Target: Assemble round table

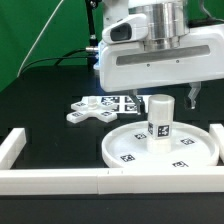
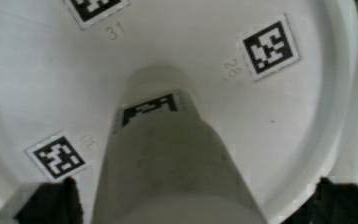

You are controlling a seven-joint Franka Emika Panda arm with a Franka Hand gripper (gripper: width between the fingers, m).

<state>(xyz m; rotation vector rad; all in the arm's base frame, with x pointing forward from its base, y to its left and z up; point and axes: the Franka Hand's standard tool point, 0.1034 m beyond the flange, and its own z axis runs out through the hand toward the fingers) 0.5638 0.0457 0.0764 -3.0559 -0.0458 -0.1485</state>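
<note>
**Exterior and wrist views, round table assembly.** The large flat round disc [image 1: 128, 141] [image 2: 190, 38] lies flat on the black table [image 1: 48, 112] and serves as the landmark here.

The short cylinder leg [image 1: 160, 118] [image 2: 172, 150] stands upright on the disc, near its centre, with its lower end touching the disc's top face. Whether it is fastened there cannot be told. At least 1 square tag shows on the leg's side. On the disc's face, 4 tags show in the exterior view and 3 in the wrist view.

The gripper [image 1: 160, 100] [image 2: 194, 205] hangs directly above the disc, level with the top of the leg. Its jaws are spread wider than the leg. In the exterior view 1 pale finger [image 1: 193, 96] stands clear of the leg, on the side of the exterior view's right. In the wrist view the 2 fingertips [image 2: 34, 205] appear as dark corners either side of the leg, which fills the space between them. The gripper holds nothing.

The cross-shaped base [image 1: 93, 112] lies flat on the table beside the disc, off its far rim toward the exterior view's left, apart from it. The marker board [image 1: 122, 101] lies just beyond the base, farther from the disc. A white border rail [image 1: 60, 181] runs along the near side of the disc and turns a corner at the exterior view's left.
</note>
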